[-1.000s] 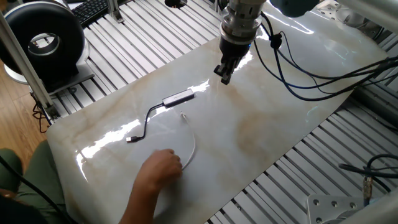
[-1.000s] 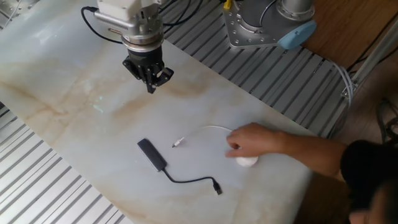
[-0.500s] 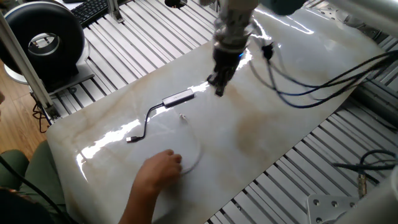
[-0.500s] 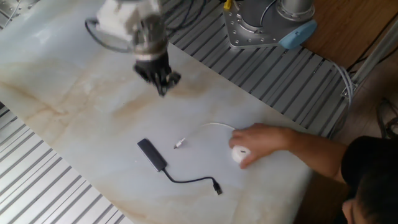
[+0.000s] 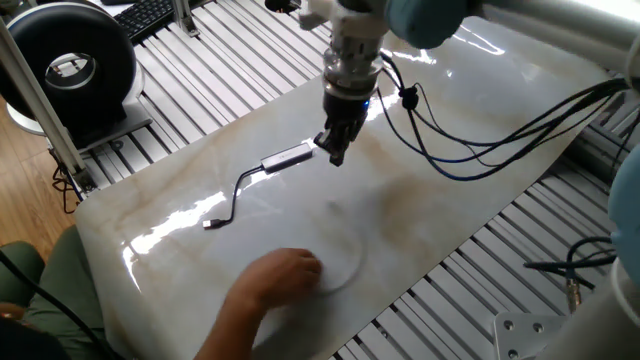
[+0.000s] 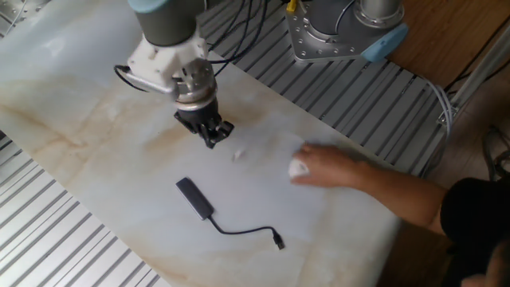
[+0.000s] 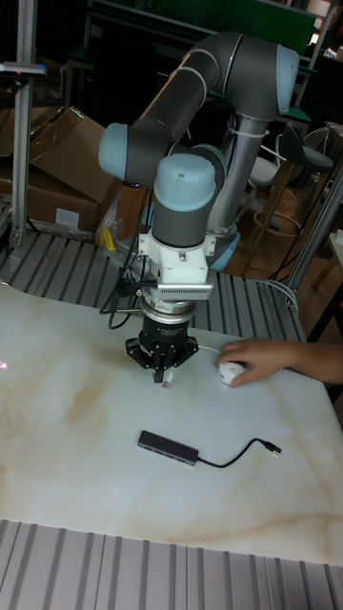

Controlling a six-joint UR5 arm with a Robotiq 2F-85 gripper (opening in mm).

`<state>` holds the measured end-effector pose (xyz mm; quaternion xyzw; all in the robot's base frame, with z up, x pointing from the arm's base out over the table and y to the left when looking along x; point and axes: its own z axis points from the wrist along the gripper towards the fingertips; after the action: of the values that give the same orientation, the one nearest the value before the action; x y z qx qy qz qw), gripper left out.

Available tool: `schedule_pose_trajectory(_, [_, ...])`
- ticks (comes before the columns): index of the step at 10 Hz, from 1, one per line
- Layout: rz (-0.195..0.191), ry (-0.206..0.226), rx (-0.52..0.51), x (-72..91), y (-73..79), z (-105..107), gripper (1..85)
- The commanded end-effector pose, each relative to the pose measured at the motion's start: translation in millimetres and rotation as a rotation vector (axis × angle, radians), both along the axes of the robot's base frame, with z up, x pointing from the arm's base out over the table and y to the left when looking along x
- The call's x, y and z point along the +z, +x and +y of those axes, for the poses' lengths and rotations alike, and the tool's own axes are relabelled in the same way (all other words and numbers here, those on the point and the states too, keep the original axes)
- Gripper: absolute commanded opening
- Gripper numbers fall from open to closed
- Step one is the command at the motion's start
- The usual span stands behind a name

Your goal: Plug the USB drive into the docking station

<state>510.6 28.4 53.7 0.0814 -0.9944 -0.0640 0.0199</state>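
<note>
Marble-like and glossy, the table (image 6: 96, 96) carries the docking station (image 6: 194, 197), a slim dark-grey bar with a thin black cable (image 6: 243, 231) that curls to a small plug. We see it lying flat in front of the gripper (image 6: 211, 140), near it but not touching. The USB drive (image 6: 298, 167), a small round white puck, lies to the side under a person's hand (image 6: 328, 167), well apart from the gripper. The fingers of the gripper seem pressed close together near the table surface, and we cannot tell if they hold something. Compared with a second ago, the gripper is nearer to the docking station, and the hand has dragged the USB drive a little toward the gripper; its thin white cable is now blurred.
</note>
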Motion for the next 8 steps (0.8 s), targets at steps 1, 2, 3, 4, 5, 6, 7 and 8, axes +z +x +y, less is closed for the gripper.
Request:
schedule_pose_trajectory(1, [0.054, -0.016, -0.077, -2.3, -8.2, 22.8, 1.3])
schedule_pose_trajectory(2, [0.060, -0.036, -0.127, -7.9, -14.6, 31.1, 1.3])
schedule_pose_trajectory(3, [0.059, -0.043, -0.177, -10.9, -19.9, 37.3, 1.3])
schedule_pose_trajectory(4, [0.060, -0.033, -0.197, -8.2, -21.8, 40.4, 1.3])
schedule_pose_trajectory(5, [0.058, -0.044, -0.202, -5.1, -23.2, 36.9, 2.0])
schedule_pose_trajectory(6, [0.052, -0.059, -0.185, -2.4, -26.7, 31.6, 8.0])
schedule_pose_trajectory(7, [0.045, -0.052, -0.171, 0.6, -31.2, 29.9, 12.3])
schedule_pose_trajectory(8, [0.034, -0.057, -0.140, 0.9, -35.6, 22.6, 18.7])
